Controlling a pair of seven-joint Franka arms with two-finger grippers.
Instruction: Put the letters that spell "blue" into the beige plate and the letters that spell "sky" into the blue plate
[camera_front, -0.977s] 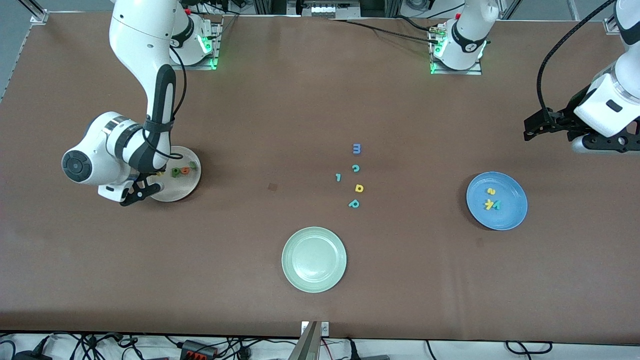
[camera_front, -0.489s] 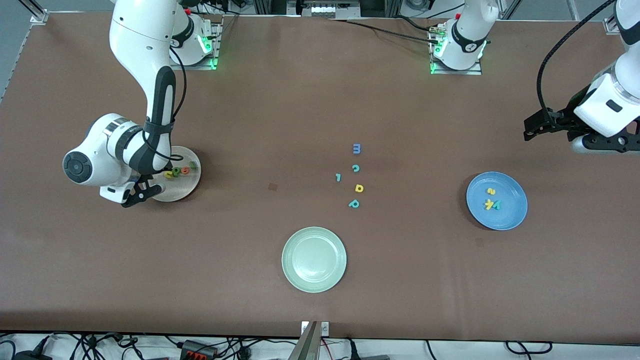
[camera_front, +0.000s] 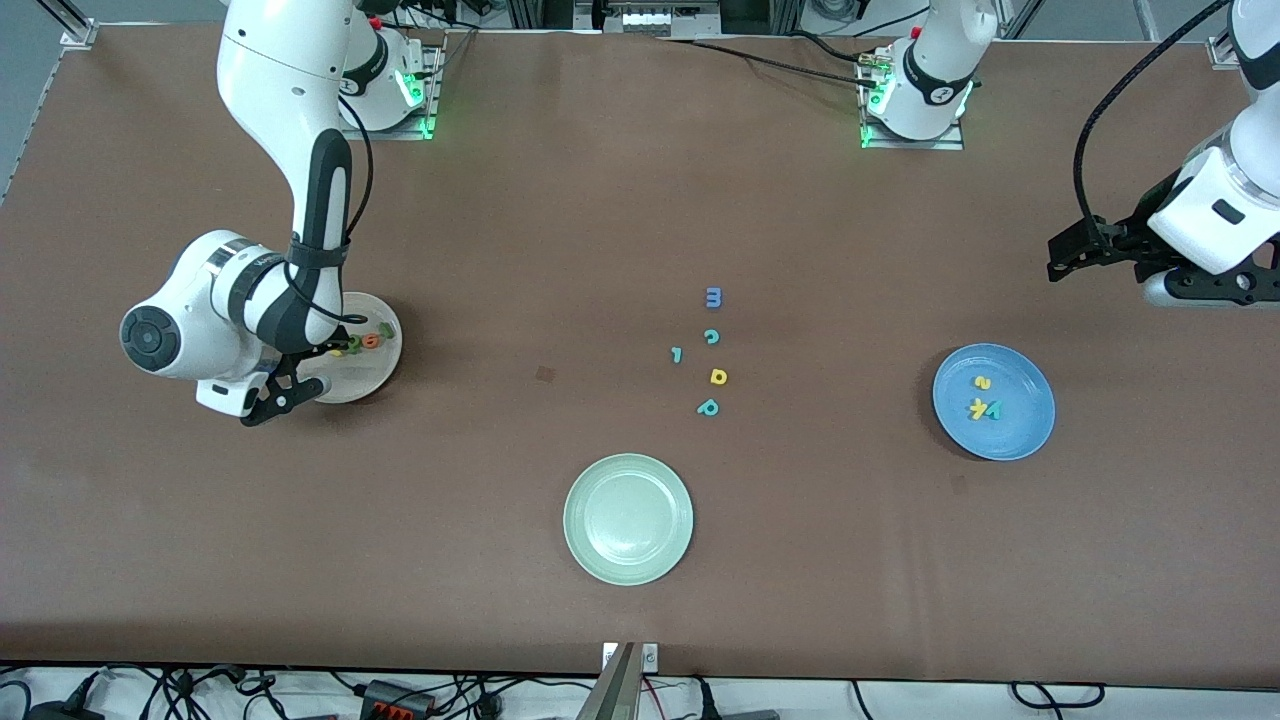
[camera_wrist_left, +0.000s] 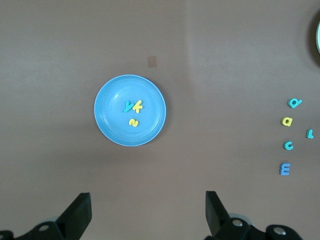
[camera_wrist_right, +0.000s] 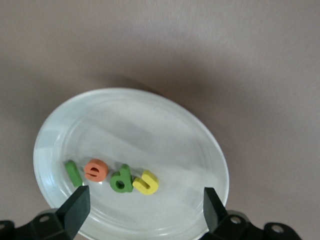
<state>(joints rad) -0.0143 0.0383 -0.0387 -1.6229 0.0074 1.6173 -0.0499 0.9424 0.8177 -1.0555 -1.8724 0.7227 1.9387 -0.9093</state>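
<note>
The beige plate (camera_front: 378, 372) (camera_wrist_right: 140, 125) lies toward the right arm's end, partly hidden by that arm. In it, in a row, are the green l (camera_wrist_right: 73, 172), orange e (camera_wrist_right: 95, 170) (camera_front: 371, 340), dark green b (camera_wrist_right: 121, 179) and yellow u (camera_wrist_right: 146, 183). My right gripper (camera_front: 288, 388) (camera_wrist_right: 145, 200) hangs open over the plate's rim, holding nothing. The blue plate (camera_front: 1022, 428) (camera_wrist_left: 112, 117) holds the yellow s (camera_front: 982, 382) (camera_wrist_left: 133, 122), yellow k (camera_front: 976, 409) (camera_wrist_left: 138, 105) and teal y (camera_front: 994, 408) (camera_wrist_left: 129, 106). My left gripper (camera_front: 1075, 250) (camera_wrist_left: 147, 200) waits open over bare table at the left arm's end.
A pale green plate (camera_front: 628, 560) sits near the front camera at mid-table. Loose letters lie mid-table: blue m (camera_front: 713, 297), teal c (camera_front: 711, 337), a small teal letter (camera_front: 677, 354), yellow d-shape (camera_front: 718, 376), teal p (camera_front: 708, 407).
My right gripper has opened and the yellow u now lies in the beige plate beside the dark green b. The gripper has drawn back slightly. The left arm has not moved.
</note>
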